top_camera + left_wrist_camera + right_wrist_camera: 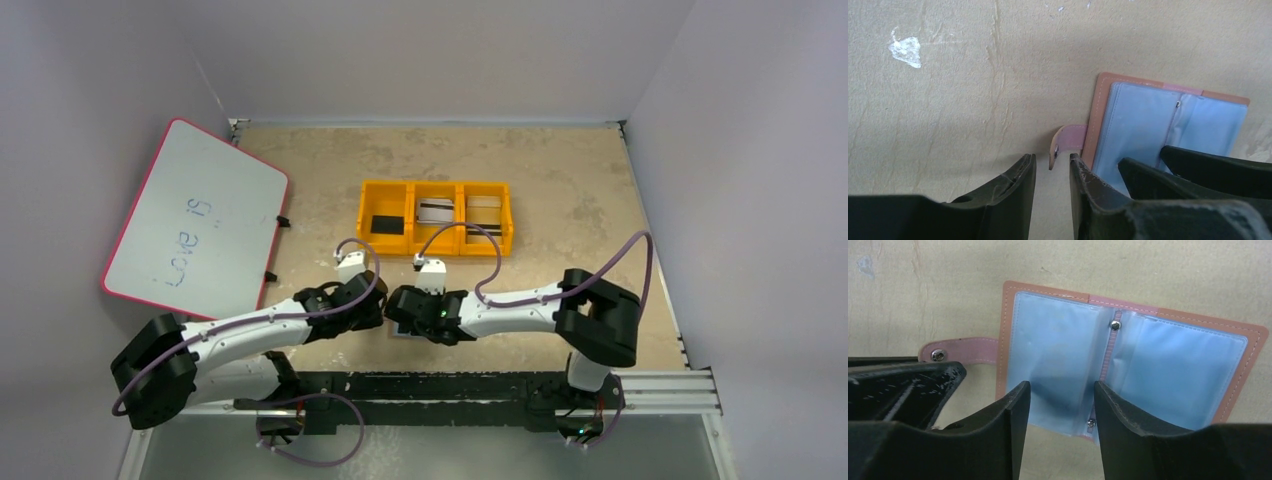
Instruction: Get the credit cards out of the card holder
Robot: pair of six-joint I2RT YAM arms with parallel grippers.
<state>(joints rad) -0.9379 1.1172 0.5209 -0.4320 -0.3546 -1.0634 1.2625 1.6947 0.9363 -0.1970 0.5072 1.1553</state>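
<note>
Nearest to me, at the bottom of the left wrist view, my left claw (pixel 1051 160) stands with its jaws apart by a narrow gap and nothing between them. The snap tab (pixel 1068 139) pokes out just beyond that gap, its free end curling up off the table (pixel 948 110). In the right wrist view my right claw (pixel 1060 390) is also apart, wider, and clamped on nothing. It hangs over the left panel of the card holder (pixel 1168 360), which lies opened flat, tan border around two pale blue sleeves with a stud on the spine between them. In the overhead view the holder sits in the lower middle of the frame, almost hidden between my two wrists.

I judge this to be the start of the extraction: the holder is open and I am setting up a hold, but no card is out of it here. I cannot make out any of the credit cards inside the sleeves; a card and the plastic look alike from here.

Next, I think, my left claw should pin the tab or the holder's left edge so it cannot slide, while my right finds a card edge at a sleeve mouth and draws it out flat.

Farther up, in the middle of the overhead frame, sits the orange tray (pixel 436 183) with flat pieces in its compartments, and at upper left a whiteboard (pixel 195 225).
</note>
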